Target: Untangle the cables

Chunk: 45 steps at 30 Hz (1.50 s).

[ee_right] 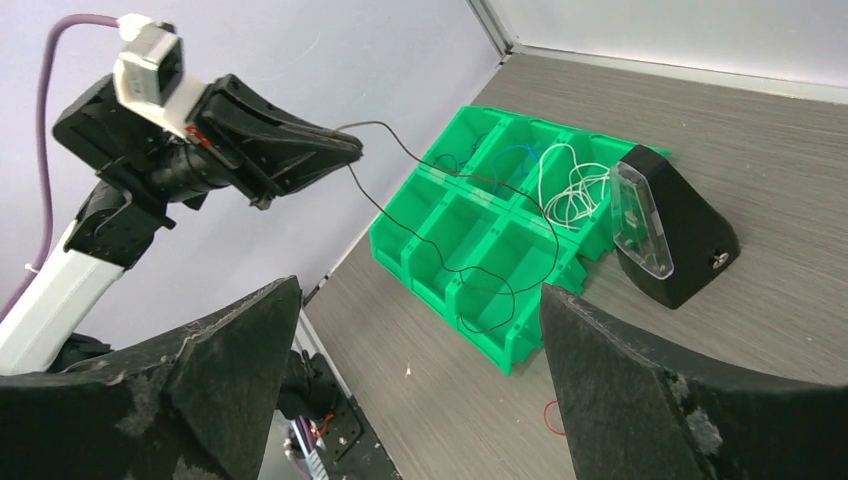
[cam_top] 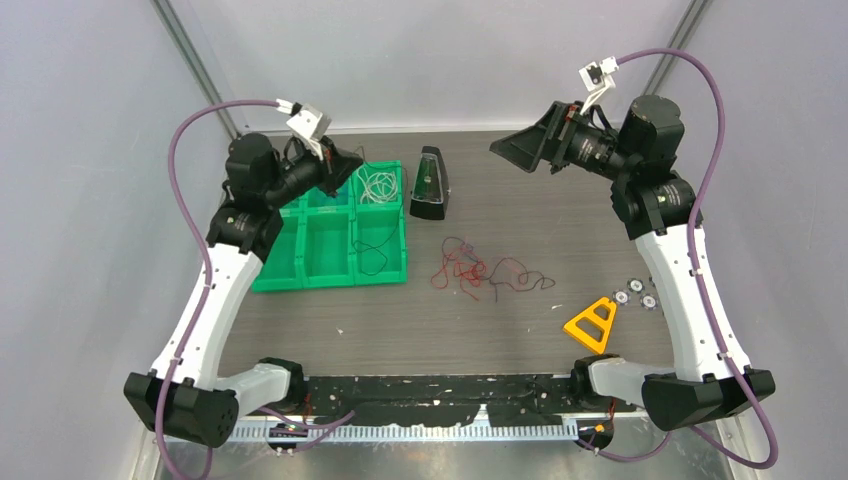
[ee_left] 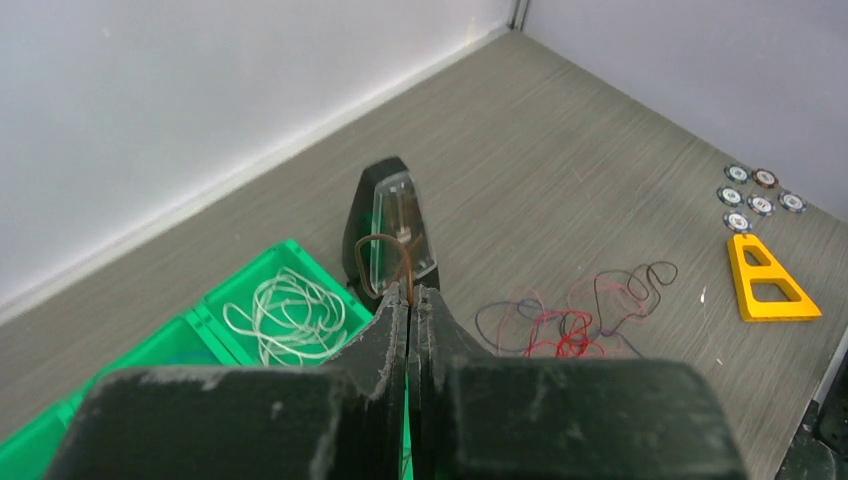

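Note:
A tangle of red, dark and purple cables lies on the table's middle; it also shows in the left wrist view. My left gripper is shut on a thin dark cable, held above the green bin tray. The cable hangs from the fingertips and drapes over the tray's front compartments. A loop of it shows above the jaws. My right gripper is open and empty, raised high at the back right.
A white cable lies coiled in the tray's back right compartment. A black wedge-shaped device stands right of the tray. A yellow triangle and several small round discs lie at the right.

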{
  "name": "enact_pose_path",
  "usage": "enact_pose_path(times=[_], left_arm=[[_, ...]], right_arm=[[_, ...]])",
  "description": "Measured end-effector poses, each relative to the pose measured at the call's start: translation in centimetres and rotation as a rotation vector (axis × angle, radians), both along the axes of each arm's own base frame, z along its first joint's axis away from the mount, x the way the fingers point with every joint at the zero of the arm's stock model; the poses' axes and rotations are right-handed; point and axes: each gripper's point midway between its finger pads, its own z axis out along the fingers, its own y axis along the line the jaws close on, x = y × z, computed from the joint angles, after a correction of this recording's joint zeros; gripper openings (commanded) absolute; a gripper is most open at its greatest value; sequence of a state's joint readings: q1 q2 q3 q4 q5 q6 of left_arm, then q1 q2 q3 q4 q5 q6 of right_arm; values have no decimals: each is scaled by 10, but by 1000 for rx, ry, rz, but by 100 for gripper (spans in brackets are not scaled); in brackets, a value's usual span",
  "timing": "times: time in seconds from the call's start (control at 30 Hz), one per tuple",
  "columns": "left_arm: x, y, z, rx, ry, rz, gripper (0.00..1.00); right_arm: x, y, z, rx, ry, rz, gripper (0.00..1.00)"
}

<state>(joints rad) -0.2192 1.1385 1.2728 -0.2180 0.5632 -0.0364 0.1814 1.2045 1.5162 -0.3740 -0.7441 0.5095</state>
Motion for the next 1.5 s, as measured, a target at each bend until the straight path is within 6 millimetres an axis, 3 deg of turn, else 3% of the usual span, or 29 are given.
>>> enact_pose_path(times=[0.2, 0.3, 0.43, 0.7, 0.87, 1.07, 1.17, 1.23, 1.37, 1.5], left_arm=[[9, 4, -66, 29, 124, 39, 0], [6, 10, -118, 62, 223, 70, 0], [-5, 17, -169, 112, 336, 95, 0], [-6, 15, -226, 176, 493, 96, 0], [13, -4, -263, 260, 614, 76, 0], [48, -21, -285, 333, 689, 90, 2], [54, -23, -291, 346, 702, 86, 27], [50, -24, -290, 351, 703, 60, 38], [37, -26, -277, 332, 664, 21, 51], [30, -28, -237, 304, 561, -15, 61]], right_arm=[[1, -1, -5, -24, -5, -4, 95], [2, -2, -10, -37, -3, -4, 95], [2, -3, -17, -56, 9, -4, 95], [3, -3, -28, -75, 27, -2, 95], [7, -3, -32, -85, 31, -3, 95], [12, -6, -46, -125, 51, -17, 95], [13, -8, -51, -144, 56, -24, 95], [14, -8, -52, -152, 52, -25, 95], [15, -9, -53, -166, 37, -27, 95], [15, -10, -53, -175, 26, -25, 95]])
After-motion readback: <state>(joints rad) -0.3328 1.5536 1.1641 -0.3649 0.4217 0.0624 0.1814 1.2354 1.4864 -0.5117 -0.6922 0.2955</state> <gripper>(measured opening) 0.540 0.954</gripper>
